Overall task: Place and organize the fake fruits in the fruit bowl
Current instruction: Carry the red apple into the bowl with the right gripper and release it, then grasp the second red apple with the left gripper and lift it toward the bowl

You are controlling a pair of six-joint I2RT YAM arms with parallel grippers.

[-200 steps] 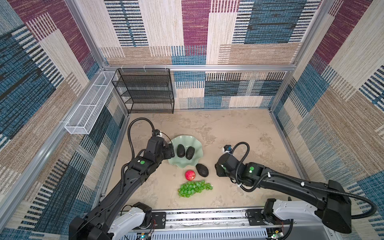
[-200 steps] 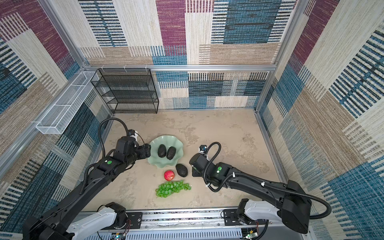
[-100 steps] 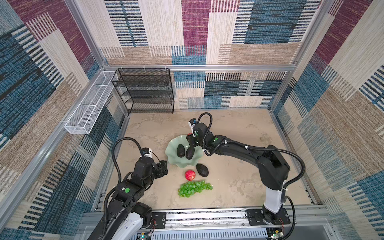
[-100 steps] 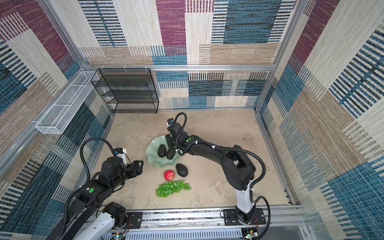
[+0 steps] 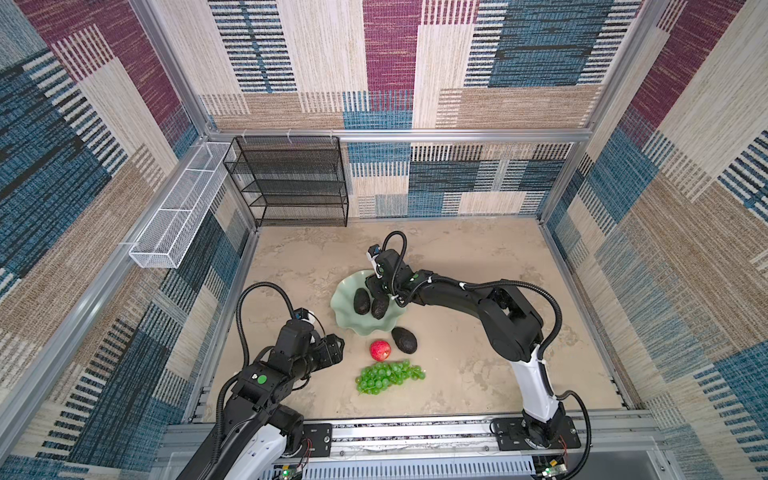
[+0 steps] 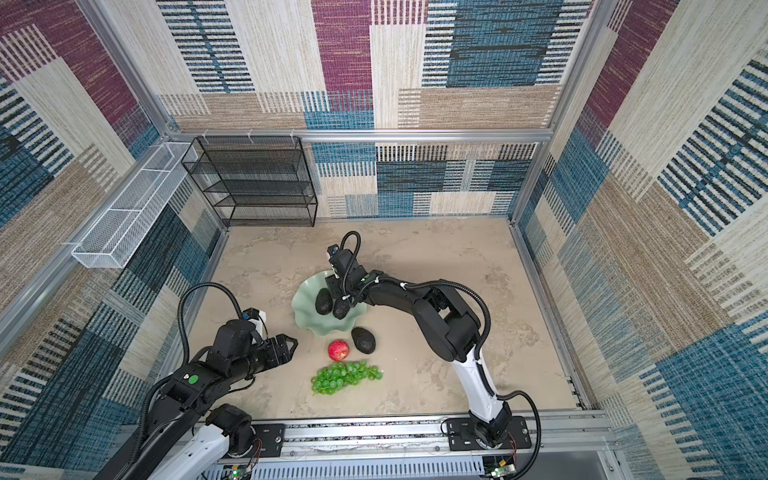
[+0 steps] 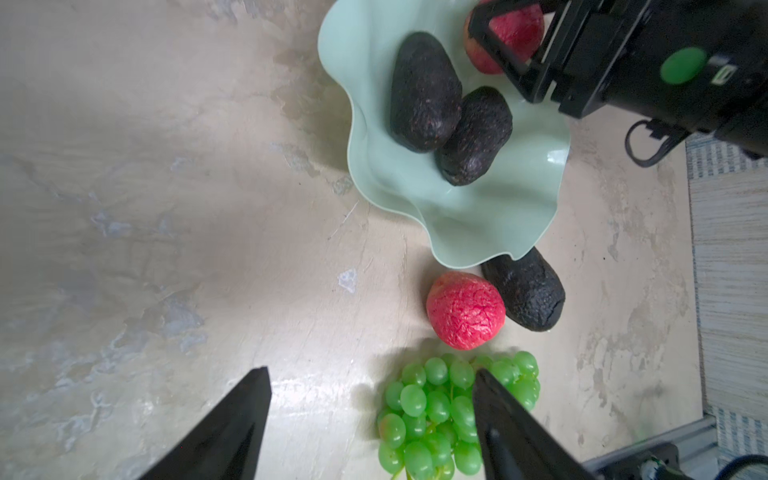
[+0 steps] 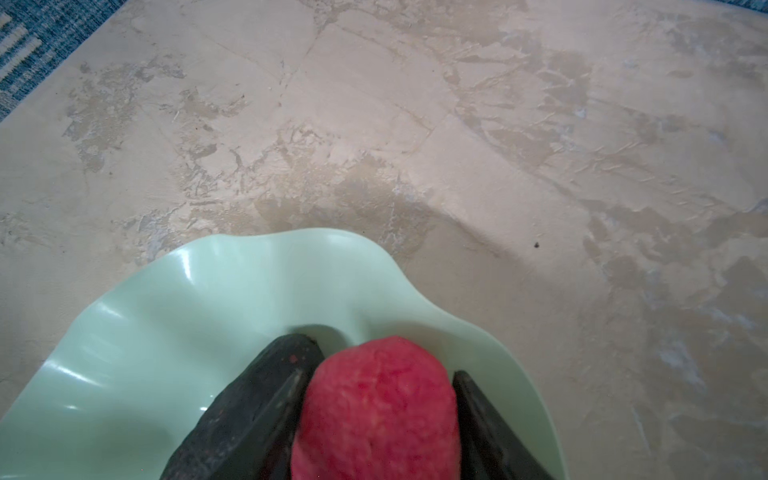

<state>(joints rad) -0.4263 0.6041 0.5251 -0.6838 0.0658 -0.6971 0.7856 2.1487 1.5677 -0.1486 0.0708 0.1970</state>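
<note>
Two changes stand out against a second ago. On the left, the left claw (image 5: 338, 346), then at the bowl's rim, now hangs back over the desk (image 5: 478, 257) near the front, its black tapered fingers spread wide with nothing between them. The fruit bowl (image 5: 353, 325), glossy pale mint with a wavy rim, sits where it sat, and two bumpy blackish avocados (image 5: 361, 301) lie touching, side by side, inside it. Just in front of it on the mottled beige desk, unmoved, are a round red fruit (image 5: 380, 350) with crackled skin, the translucent green grapes (image 5: 386, 376) and, close under the rim, a third avocado (image 5: 404, 339). The right claw (image 8: 378, 374), earlier low on the right, now reaches over the bowl's far side. A second red fruit (image 8: 374, 415) sits between its fingers in the dish, against an avocado, but whether they press it cannot be told.
</note>
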